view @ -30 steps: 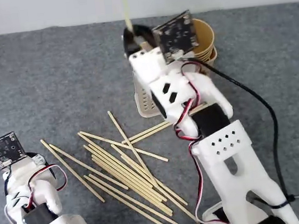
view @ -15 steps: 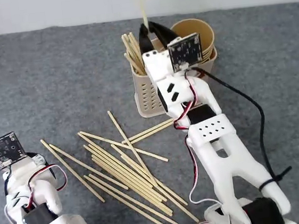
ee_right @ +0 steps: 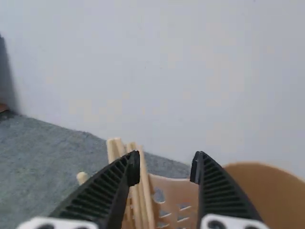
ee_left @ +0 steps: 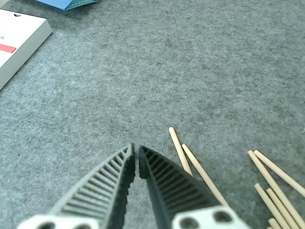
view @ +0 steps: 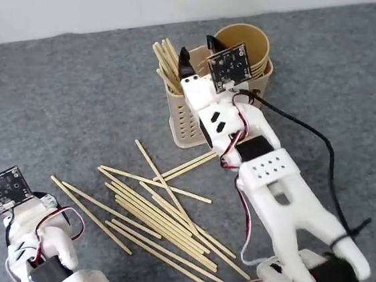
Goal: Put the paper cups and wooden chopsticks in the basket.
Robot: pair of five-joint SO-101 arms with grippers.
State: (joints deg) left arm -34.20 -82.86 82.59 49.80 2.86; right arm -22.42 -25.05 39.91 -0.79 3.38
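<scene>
While a stack of paper cups (view: 253, 40) and a bundle of wooden chopsticks (view: 167, 66) already stand in the beige slotted basket (view: 185, 128), the job looks only partly done. More than a dozen loose chopsticks (view: 159, 218) lie scattered on the grey felt table cover (view: 68, 93), in front of the basket. The right gripper (view: 197, 51) hangs just above the basket with its jaws apart and nothing between them. The left gripper (ee_left: 137, 157) sits low over the cover beside the ends of two loose chopsticks, jaws pressed together and empty. No writing is legible. A white box (ee_left: 19, 38) at the edge of the left wrist view carries a red mark and a trace of print too small to read.
</scene>
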